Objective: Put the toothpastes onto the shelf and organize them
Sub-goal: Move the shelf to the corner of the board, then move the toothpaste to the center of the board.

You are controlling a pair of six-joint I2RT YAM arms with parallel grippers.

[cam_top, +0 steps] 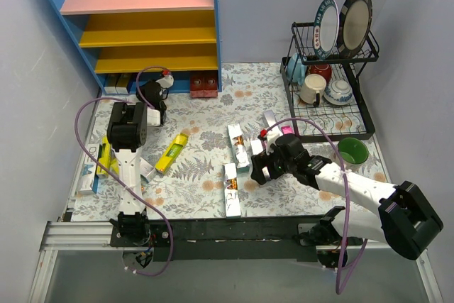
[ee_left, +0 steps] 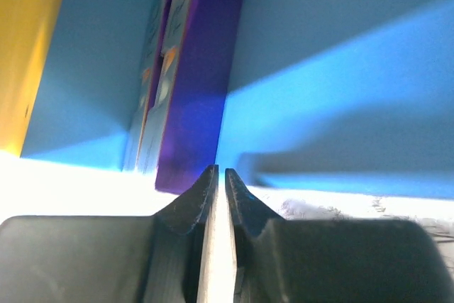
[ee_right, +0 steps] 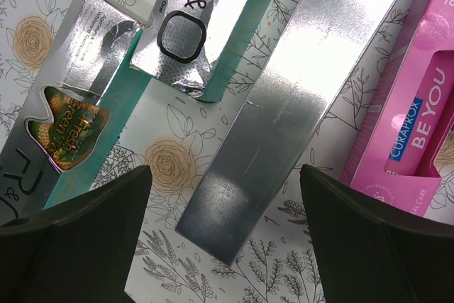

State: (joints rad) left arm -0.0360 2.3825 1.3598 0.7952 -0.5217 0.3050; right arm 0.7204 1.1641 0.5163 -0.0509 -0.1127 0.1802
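Floral cloth [ee_right: 170,164], pink box [ee_right: 397,140] (CURAPROX)

The left arm [cam_top: 128,164] and right arm [cam_top: 355,188] share one build: glossy white tubular links joined by boxy black motor housings. A thin lilac cable [cam_top: 85,115] loops off each, ending in a small red fitting [cam_top: 167,72]. Along the bottom of the top view, a black base rail [cam_top: 227,230] carries both. The left gripper [ee_left: 220,172] has matte dark-grey moulded fingers [ee_left: 188,211] tapering to thin tips. The right gripper [ee_right: 225,172] shows broad black wedge fingers [ee_right: 78,239] in the lower corners.
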